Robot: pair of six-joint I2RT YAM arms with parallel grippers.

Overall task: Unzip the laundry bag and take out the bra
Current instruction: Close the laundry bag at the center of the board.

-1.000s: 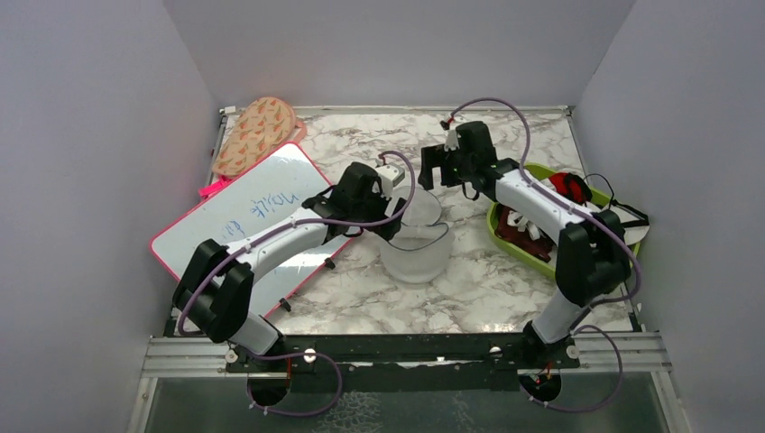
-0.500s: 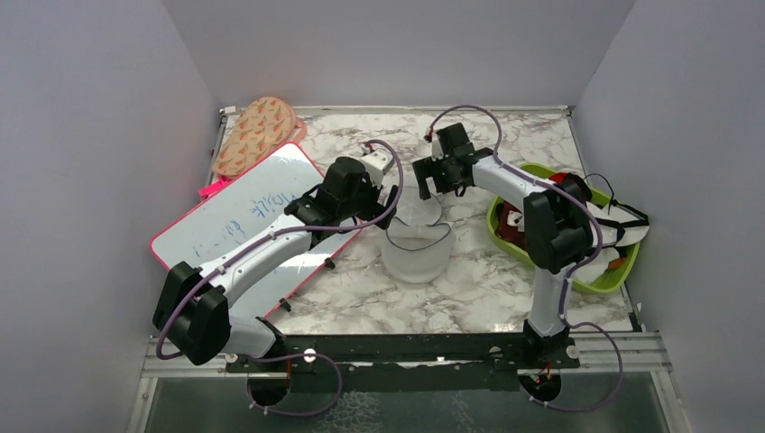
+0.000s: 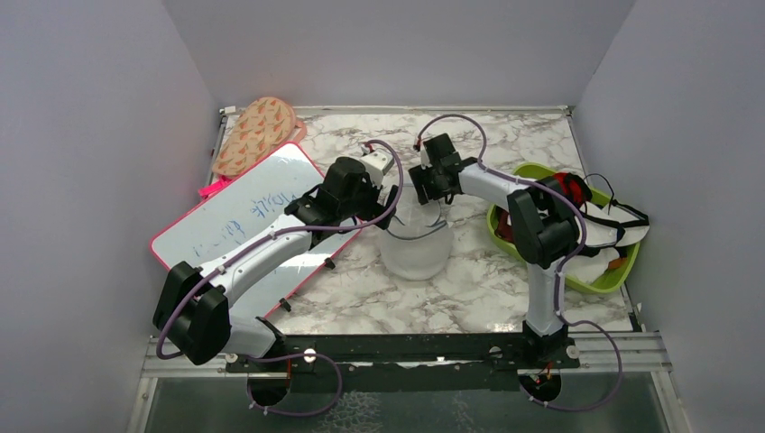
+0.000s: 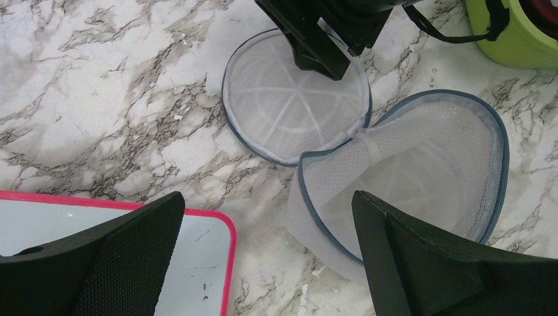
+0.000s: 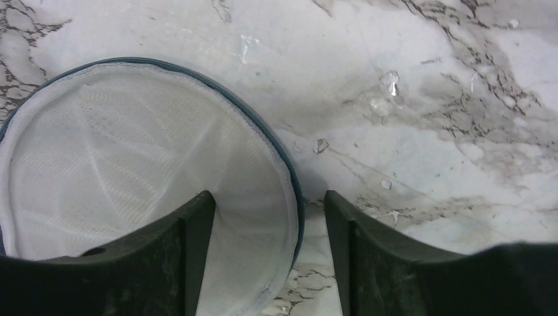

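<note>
The laundry bag (image 3: 415, 257) stands unzipped at mid-table, its white mesh drum (image 4: 421, 178) open and looking empty. Its round lid (image 3: 424, 215) lies flipped flat on the marble behind it, joined by a mesh hinge. My right gripper (image 3: 422, 187) is open and low over the lid (image 5: 131, 164), its jaws straddling the blue zipper rim. My left gripper (image 3: 386, 206) is open and empty, above the marble (image 4: 268, 204) between the whiteboard corner and the drum. No black bra shows in the bag. Thin black straps (image 3: 622, 215) lie across the green tray; I cannot tell whether they are the bra.
A pink-framed whiteboard (image 3: 244, 216) lies at the left, its corner under my left fingers (image 4: 99, 250). A patterned oval pad (image 3: 257, 133) sits at the back left. The lime-green tray (image 3: 591, 284) at the right holds dark red and white cloths.
My right gripper has moved left and down onto the lid's rim. My left gripper has pulled back from the drum's rim toward the whiteboard.
</note>
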